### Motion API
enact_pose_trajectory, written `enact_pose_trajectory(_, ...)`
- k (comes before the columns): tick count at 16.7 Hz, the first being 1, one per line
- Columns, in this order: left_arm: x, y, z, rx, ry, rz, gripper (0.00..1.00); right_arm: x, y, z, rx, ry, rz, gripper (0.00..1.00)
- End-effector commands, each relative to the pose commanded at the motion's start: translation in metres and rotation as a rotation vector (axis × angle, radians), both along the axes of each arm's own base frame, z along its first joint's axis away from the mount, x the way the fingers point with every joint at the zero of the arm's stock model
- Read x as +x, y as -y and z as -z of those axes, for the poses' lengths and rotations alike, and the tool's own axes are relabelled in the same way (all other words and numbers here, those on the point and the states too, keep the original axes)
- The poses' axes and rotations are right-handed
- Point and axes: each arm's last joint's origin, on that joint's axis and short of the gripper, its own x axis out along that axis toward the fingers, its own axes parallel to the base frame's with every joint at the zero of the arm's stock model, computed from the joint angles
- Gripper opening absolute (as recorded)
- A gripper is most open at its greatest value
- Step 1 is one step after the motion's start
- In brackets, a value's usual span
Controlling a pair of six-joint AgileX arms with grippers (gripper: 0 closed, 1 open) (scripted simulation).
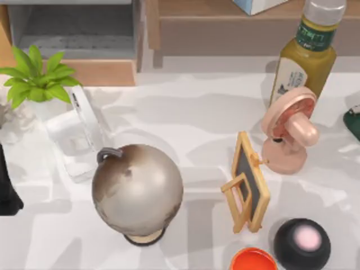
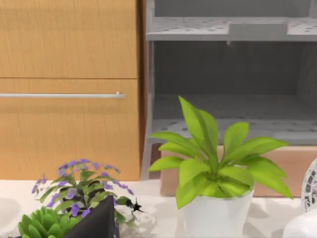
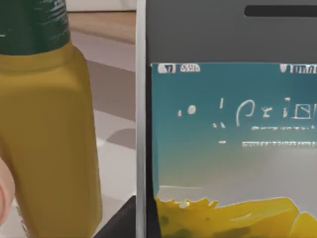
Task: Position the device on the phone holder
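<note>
The device stands upright very close in the right wrist view, with a black face, pale rim and a lit blue and yellow screen. A dark finger rests against its edge, so my right gripper holds it. That right gripper is out of the top view. The phone holder, a wooden stand with a tilted back plate, sits right of the table's middle, beside the globe. My left gripper is parked at the left edge, far from the holder.
A grey globe stands in the middle, left of the holder. The holder, a pink fan, a yellow-green bottle, a black speaker and an orange lid crowd the right. A green plant stands at the back left.
</note>
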Motion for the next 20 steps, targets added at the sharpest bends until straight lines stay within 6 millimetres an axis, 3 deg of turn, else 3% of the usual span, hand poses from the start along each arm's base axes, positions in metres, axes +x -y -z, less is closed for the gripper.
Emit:
enact_pose_trajectory(7, 0.000, 0.000, 0.000, 0.000, 0.000, 0.000, 1.00, 0.003, 0.000, -0.003, -0.003, 0.010, 0.003, 0.00)
enact_pose_trajectory(10, 0.000, 0.000, 0.000, 0.000, 0.000, 0.000, 1.00, 0.019, -0.006, -0.003, -0.011, 0.030, -0.007, 0.00)
enact_pose_trajectory(14, 0.000, 0.000, 0.000, 0.000, 0.000, 0.000, 1.00, 0.041, -0.018, 0.012, 0.001, 0.002, -0.002, 0.00)
enact_pose_trajectory(19, 0.000, 0.000, 0.000, 0.000, 0.000, 0.000, 1.00, 0.044, -0.020, 0.013, 0.000, 0.000, 0.000, 0.00)
enact_pose_trajectory(20, 0.000, 0.000, 0.000, 0.000, 0.000, 0.000, 1.00, 0.044, -0.020, 0.013, 0.000, 0.000, 0.000, 0.08)
